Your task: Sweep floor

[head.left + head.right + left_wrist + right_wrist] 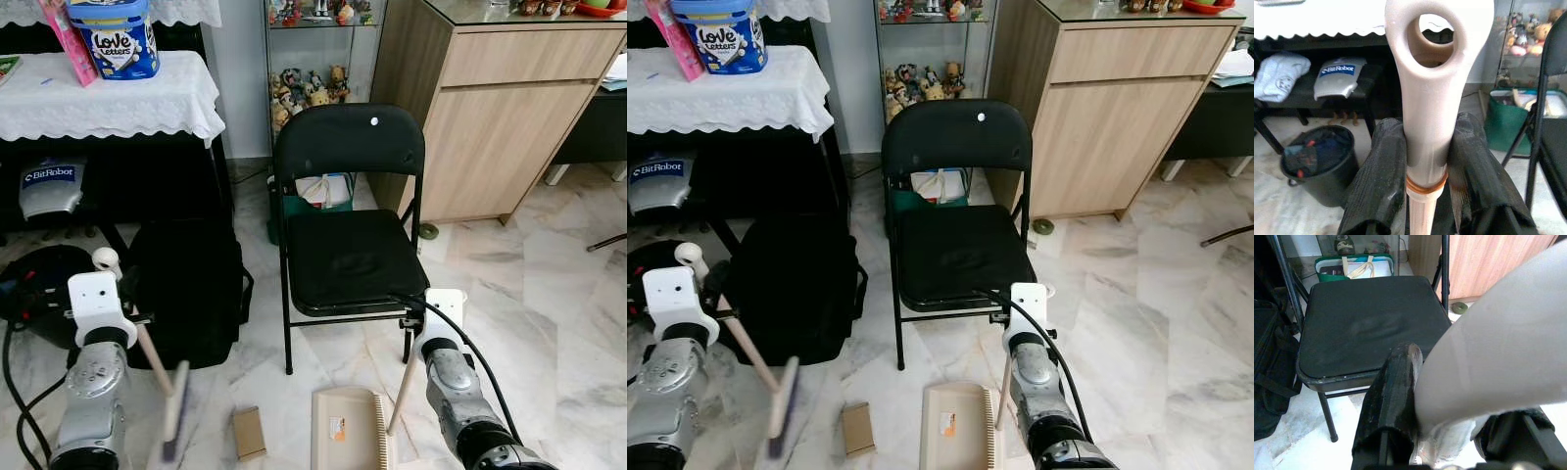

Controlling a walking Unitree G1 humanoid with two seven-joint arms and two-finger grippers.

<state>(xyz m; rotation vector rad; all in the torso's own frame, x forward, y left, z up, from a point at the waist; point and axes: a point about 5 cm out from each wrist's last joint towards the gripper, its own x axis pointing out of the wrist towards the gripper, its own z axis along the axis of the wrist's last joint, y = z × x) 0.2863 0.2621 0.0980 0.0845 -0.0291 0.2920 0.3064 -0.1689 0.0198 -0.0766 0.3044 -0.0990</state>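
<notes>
My left gripper (1425, 181) is shut on the beige handle of a broom (152, 357), whose looped end (1435, 39) stands up between the black fingers (1376, 181). The broom head (174, 416) hangs low over the marble floor at the lower left. My right gripper (1420, 406) is shut on the pale handle (402, 397) of a beige dustpan (345, 426), which rests on the floor in front of the chair. A small brown cardboard piece (249, 432) lies on the floor between broom head and dustpan.
A black folding chair (345, 245) stands straight ahead. A black backpack (186, 289) and a black bin (1320, 164) sit at the left under a cloth-covered table (108, 98). A wooden cabinet (490, 117) is at the right, a glass display case (309, 88) behind the chair.
</notes>
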